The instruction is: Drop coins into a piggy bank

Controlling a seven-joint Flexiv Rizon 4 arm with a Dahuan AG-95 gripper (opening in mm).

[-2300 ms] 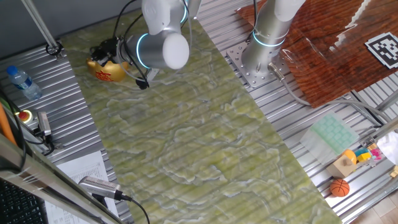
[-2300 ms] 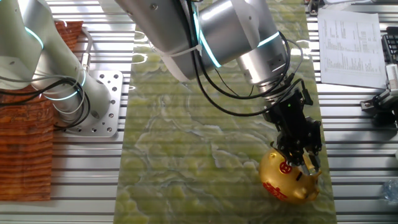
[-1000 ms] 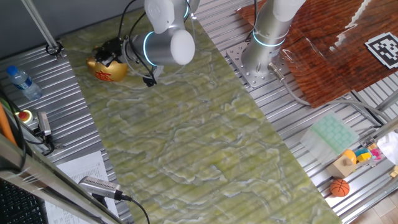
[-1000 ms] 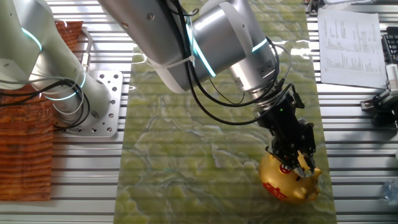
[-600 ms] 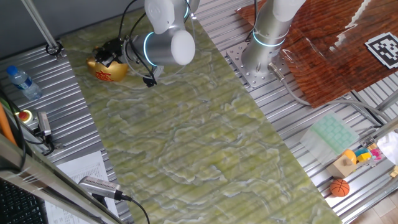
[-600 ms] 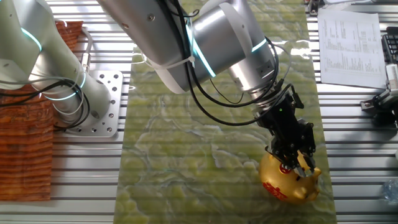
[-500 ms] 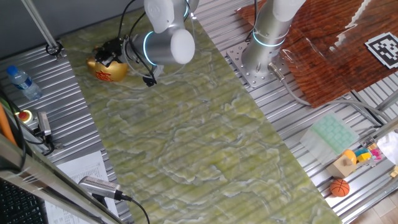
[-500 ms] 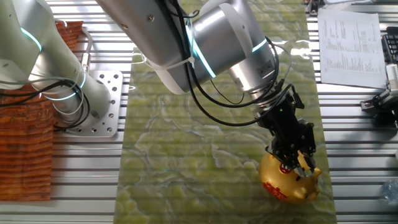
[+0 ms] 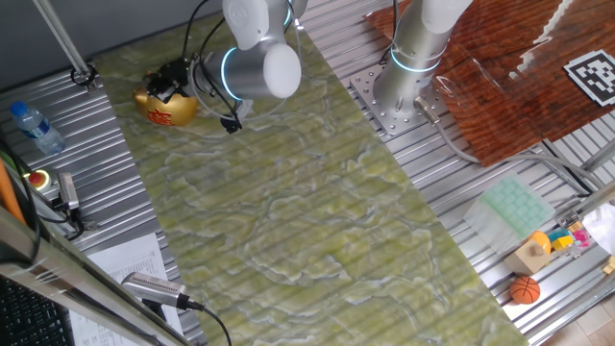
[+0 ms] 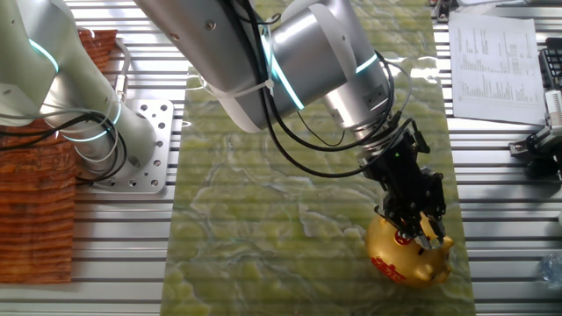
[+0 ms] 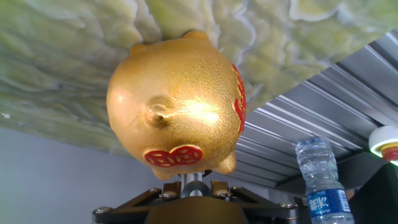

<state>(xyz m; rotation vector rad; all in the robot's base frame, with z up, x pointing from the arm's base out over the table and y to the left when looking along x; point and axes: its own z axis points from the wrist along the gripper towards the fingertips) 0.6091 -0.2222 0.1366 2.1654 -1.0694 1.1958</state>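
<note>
Green marbled mat (image 9: 317,211) carries the gold piggy bank (image 10: 399,254) near its corner, gripper (image 10: 420,233) poised directly over the pig's back; whether its fingers grip anything cannot be made out. Water bottle (image 11: 323,180) stands nearby.

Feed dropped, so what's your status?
Gripper low over gold piggy bank, jaw state unclear. No coin visible. Water bottle off to the side, nothing blocking.

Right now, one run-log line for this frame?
phase: coin drop | gripper: directly over piggy bank, jaw state unclear | coin: not visible | piggy bank: upright on green mat | bystander: water bottle off mat
</note>
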